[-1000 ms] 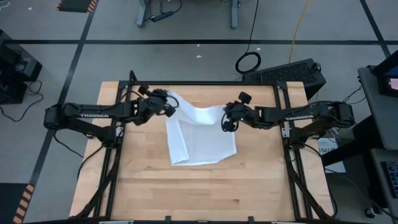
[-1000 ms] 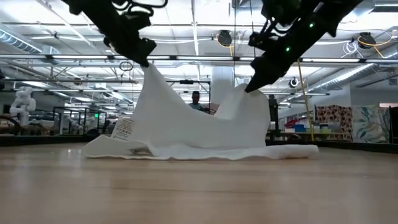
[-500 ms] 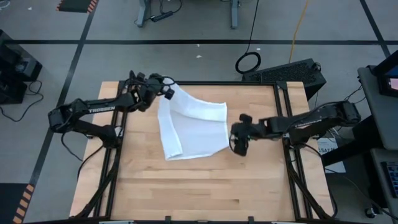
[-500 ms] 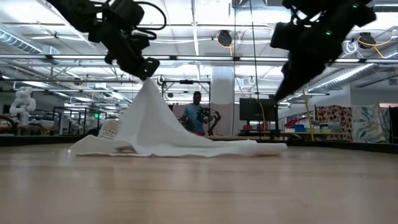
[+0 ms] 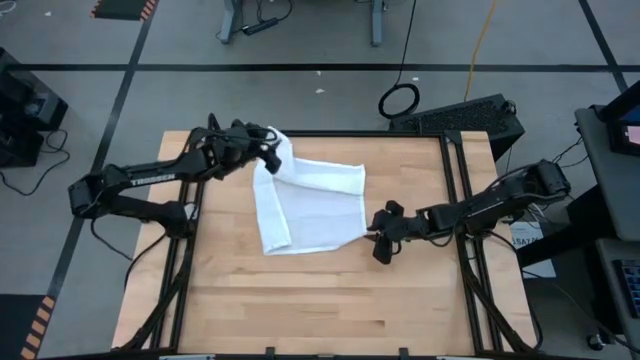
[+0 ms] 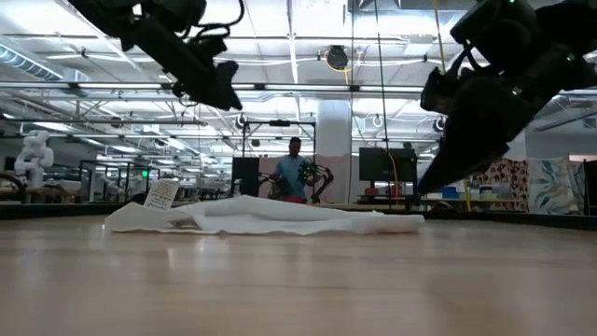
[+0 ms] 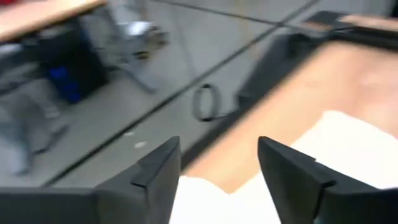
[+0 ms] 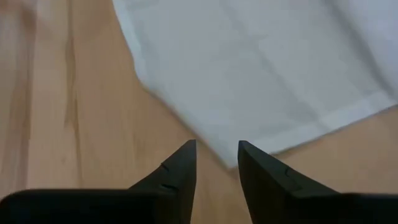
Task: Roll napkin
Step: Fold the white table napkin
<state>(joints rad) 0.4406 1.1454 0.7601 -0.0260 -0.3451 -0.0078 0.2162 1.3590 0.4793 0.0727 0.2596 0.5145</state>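
- The napkin (image 5: 308, 205) lies flat and rumpled on the wooden worktop (image 5: 320, 300), one edge folded over.
- The left tool (image 5: 268, 158) hangs above the napkin's far corner, fingers (image 7: 292, 171) apart and empty.
- The right tool (image 5: 380, 248) sits just beside the napkin's near corner, fingers (image 8: 177, 168) slightly apart, gripping nothing.
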